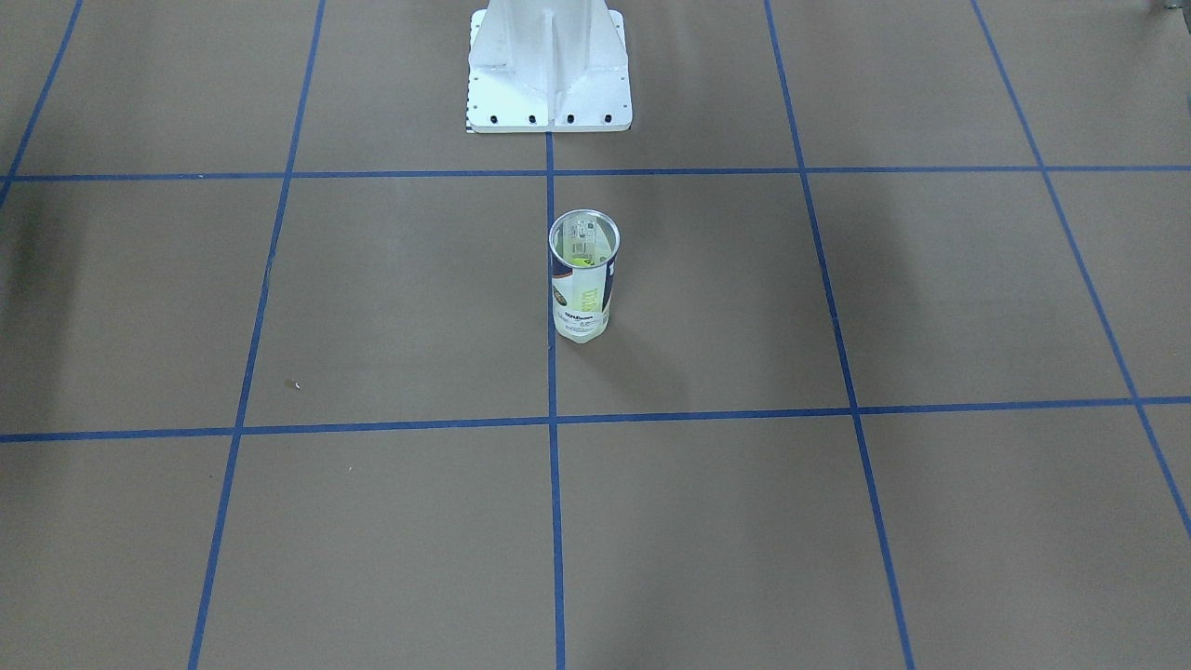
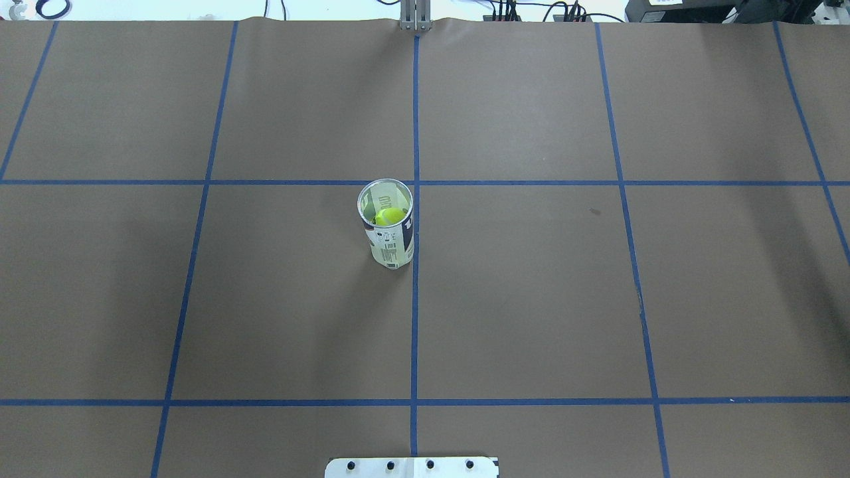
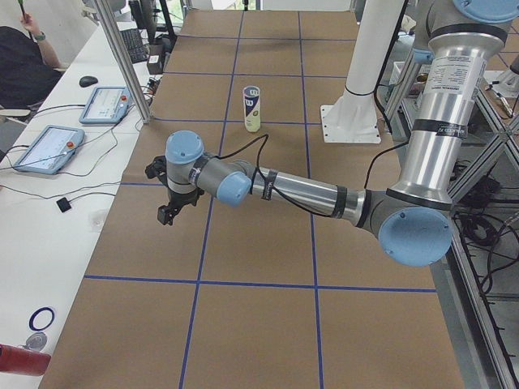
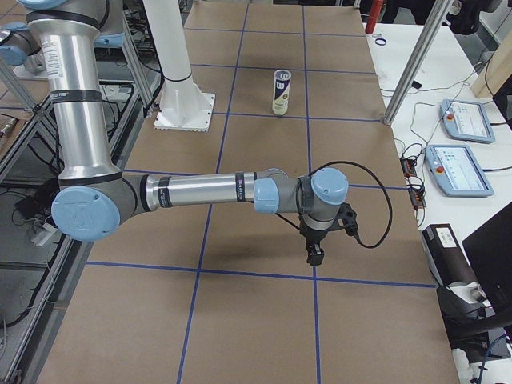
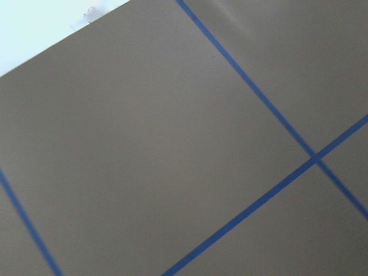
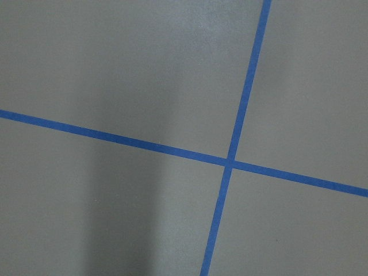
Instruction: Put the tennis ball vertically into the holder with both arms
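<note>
White base [image 2: 412, 467] sits at six o'clock from the holder [image 2: 390, 232], on the centre blue tape line [image 2: 415, 318]. Left gripper [image 3: 170, 198] and right gripper [image 4: 316, 240] hang well apart from it, and their fingers are spread wide. The tube is clear with a navy-white label, a metal rim, and a tennis ball [image 2: 390, 216] seemingly low inside. It stands upright mid-table, long axis vertical, mouth up.

Brown paper gridded with blue tape lines [image 2: 415, 318] covers the table [image 2: 531, 299], and a white base [image 1: 549, 65] stands bolted at top centre of the front view. Seen from the left end, a tablet [image 3: 105, 104] and a second tablet [image 3: 49, 148] lie on a white bench [image 3: 49, 235] at left. A mouse [image 3: 87, 81] sits just above them, a person [image 3: 24, 69] in black is at upper left, and a blue ring [image 3: 41, 318] lies at lower left.
</note>
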Tool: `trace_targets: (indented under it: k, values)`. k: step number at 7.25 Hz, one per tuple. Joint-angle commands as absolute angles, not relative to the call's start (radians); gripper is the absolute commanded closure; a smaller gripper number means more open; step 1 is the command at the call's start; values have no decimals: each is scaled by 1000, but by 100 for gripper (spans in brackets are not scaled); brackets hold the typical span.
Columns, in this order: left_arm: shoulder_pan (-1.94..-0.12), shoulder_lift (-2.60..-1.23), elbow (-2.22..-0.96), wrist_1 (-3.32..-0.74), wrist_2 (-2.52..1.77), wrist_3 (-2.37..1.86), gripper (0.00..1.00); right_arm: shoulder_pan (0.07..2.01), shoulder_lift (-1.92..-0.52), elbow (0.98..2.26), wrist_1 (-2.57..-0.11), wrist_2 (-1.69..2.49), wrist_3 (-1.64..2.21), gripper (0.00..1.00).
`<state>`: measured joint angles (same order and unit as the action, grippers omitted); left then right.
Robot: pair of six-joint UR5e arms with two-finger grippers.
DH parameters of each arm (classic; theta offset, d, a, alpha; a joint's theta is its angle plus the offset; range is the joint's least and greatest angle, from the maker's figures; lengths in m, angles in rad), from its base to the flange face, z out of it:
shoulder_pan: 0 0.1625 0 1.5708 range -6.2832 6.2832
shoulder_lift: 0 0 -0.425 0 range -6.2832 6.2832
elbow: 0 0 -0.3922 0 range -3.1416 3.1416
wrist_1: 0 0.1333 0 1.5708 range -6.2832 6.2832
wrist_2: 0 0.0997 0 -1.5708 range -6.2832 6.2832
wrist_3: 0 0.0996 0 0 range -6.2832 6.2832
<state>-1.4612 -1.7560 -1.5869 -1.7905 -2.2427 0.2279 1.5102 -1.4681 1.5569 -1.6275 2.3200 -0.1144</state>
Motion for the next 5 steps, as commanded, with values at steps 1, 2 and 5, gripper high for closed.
trace_targets:
  k: [1,2,5]
  values:
    - [-1471,-1743,-1606,-1628,-2216,137,0,1525,-1517,1548,-1628,2350,-117,1]
    - [-1474,-1680,-1624,-1615,-2268,94,0,1537,-1543,1546,-1626,2350,-120,1]
    - [-1476,-1608,-1631,-1617,-2269,98,0,1584,-1624,1546,-1573,2350,-126,1]
